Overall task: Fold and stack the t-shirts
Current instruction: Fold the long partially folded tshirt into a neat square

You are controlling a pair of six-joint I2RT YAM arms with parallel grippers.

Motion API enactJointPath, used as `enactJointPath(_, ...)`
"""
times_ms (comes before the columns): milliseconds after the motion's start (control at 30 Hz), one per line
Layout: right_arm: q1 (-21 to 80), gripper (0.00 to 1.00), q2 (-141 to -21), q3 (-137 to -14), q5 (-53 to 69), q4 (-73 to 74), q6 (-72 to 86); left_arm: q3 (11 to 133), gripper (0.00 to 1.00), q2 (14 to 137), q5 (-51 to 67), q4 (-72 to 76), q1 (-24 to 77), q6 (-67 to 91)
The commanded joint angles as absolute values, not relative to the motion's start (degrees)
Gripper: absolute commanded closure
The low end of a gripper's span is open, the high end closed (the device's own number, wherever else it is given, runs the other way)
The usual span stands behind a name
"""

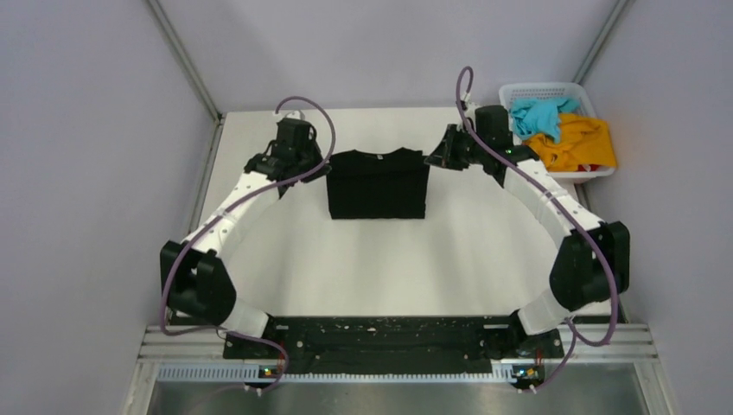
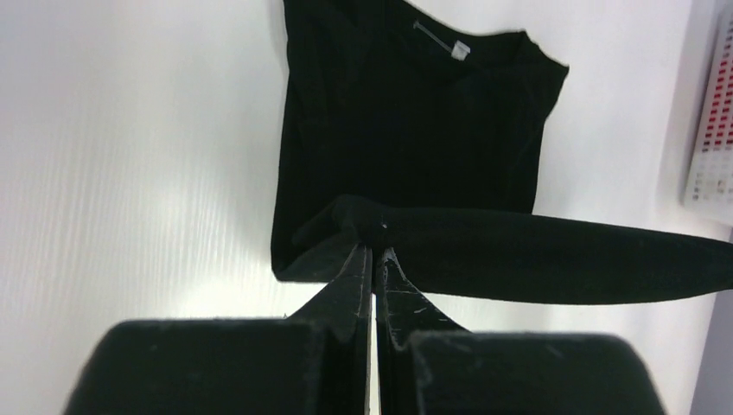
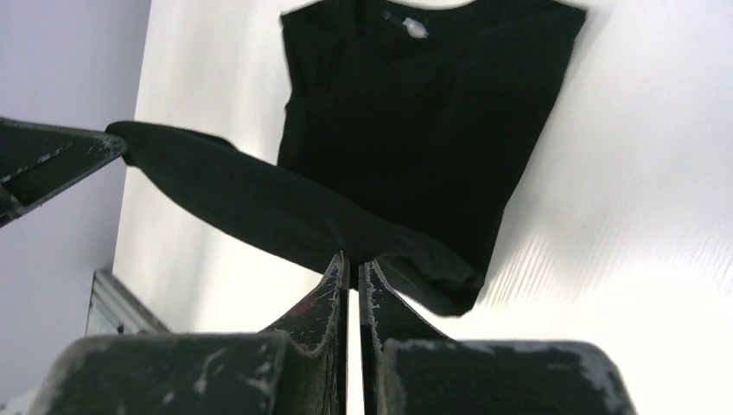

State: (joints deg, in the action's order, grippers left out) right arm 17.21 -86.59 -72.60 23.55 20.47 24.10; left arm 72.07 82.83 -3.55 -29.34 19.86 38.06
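**Shirt may slip or land crooked**

Fabric is the worry here. The black t-shirt (image 1: 378, 186) lies on the white surface (image 1: 380, 268), out at the far end between the two arms. Its collar tag (image 2: 461, 50) faces up. The left pincer (image 2: 373, 251) is pinched tight on one end of a raised edge of the shirt. The right pincer (image 3: 353, 259) is pinched tight on the other end. The edge hangs between them like a dark band above the rest of the shirt.

Each pincer seems to hold only a small bit of cloth. If the arms pull too far apart, the cloth could slide out of one of them. Then that side would drop and the fold would be lost.

If one arm goes faster or lower than the other, the band could land slanted and the fold would be crooked. If the band goes slack, it could bunch up in the middle.

The turquoise-blue t-shirt (image 1: 540, 114) and the orange-yellow t-shirt (image 1: 579, 143) sit in the white basket (image 1: 544, 88), just beside the right arm. A wide swing there could bump the basket.
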Motion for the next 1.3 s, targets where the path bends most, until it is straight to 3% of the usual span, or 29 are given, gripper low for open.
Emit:
enactJointPath(0,14.4,1.00,-91.2,-80.1,19.1,16.0,25.4,80.4,1.00,89.1,-5.0,-27.6,16.9,34.0)
enactJointPath(700,11.5,1.00,-122.3,-105.3,18.3,16.7,26.8,109.3,1.00,120.5,0.6,-31.5,9.0,29.1)
enactJointPath(933,11.5,1.00,-125.3,-106.4,12.4,14.7,29.4,117.6,1.00,128.0,6.0,-30.1,8.7,27.8)
enactJointPath(1267,11.3,1.00,-131.1,-109.5,15.0,11.4,31.1,120.1,1.00,132.2,6.0,-26.9,8.3,28.7)
